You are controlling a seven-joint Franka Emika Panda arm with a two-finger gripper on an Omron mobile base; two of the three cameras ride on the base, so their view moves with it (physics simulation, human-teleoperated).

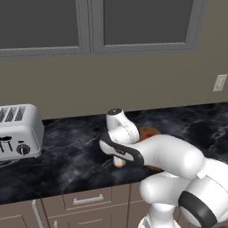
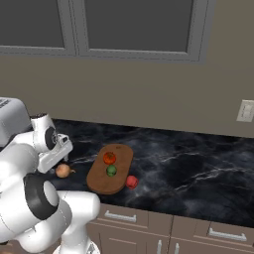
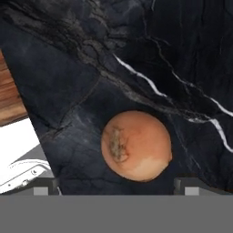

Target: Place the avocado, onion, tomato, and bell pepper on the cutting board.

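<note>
The two-finger tool [image 3: 116,186] of the white arm stands with its jaws fully apart and nothing between them; the two dark fingertips [image 3: 45,185] rise at the bottom edge of the hand view, one at each side. The pale peach-tan round onion [image 3: 136,145] lies on the black marbled tabletop [image 3: 182,54] directly ahead of the tool, at twelve o'clock, centred slightly toward the one o'clock side of the gap and just above the tips, apart from both. Being nearly spherical, it offers no long axis to align with; its rough root patch faces nine o'clock in that view. From the right base view the onion [image 2: 62,170] sits just beside the flat brown wooden oval cutting board [image 2: 121,151], at the board's nine o'clock, clear of its edge. The board already carries an orange-red round item [image 2: 109,158] and the small dark-green avocado [image 2: 111,170]; a red round item [image 2: 131,182] rests on the tabletop touching or just off the board's five o'clock rim. Judgement: the coming move is a straight descent over the onion, with a small lateral correction to centre it.
</note>
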